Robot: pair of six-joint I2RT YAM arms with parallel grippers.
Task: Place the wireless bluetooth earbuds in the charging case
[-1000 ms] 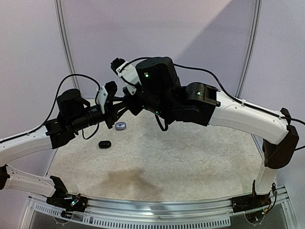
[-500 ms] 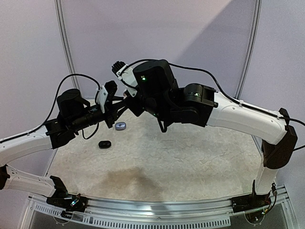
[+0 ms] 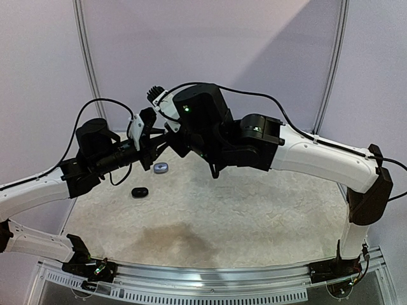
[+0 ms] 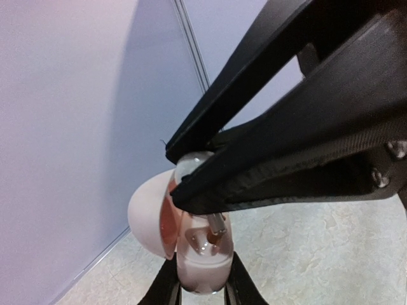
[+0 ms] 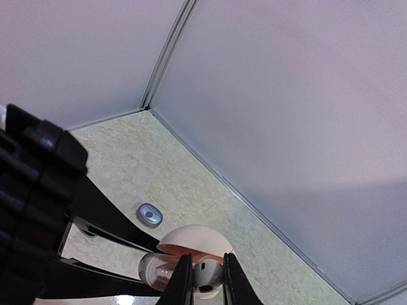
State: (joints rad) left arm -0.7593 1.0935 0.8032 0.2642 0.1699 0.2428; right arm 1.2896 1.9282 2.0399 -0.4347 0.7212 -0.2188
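A pink charging case (image 4: pixel 202 264) with its lid (image 4: pixel 147 219) swung open is held above the table, my left gripper (image 4: pixel 205 291) shut on its lower body. My right gripper (image 5: pixel 206 283) is shut on a white earbud (image 5: pixel 208 274), pressed to the case's open mouth just under the lid (image 5: pixel 194 239). In the left wrist view the right gripper's black fingers (image 4: pixel 299 152) cross over the case, and the bud's metal-tipped stem (image 4: pixel 217 224) reaches into the pocket. From the top view both grippers (image 3: pixel 164 137) meet high over the table's back left, and the case is hidden between them.
A small blue-grey oval piece (image 3: pixel 160 168) lies on the pale mat (image 3: pixel 254 216) below the grippers, also seen in the right wrist view (image 5: pixel 149 215). A black oval piece (image 3: pixel 140 192) lies nearer the left. Walls and a metal corner post (image 3: pixel 86 57) close the back.
My right arm has shifted a little to the left, bringing the bud closer onto the case. The left arm and the case have stayed put.
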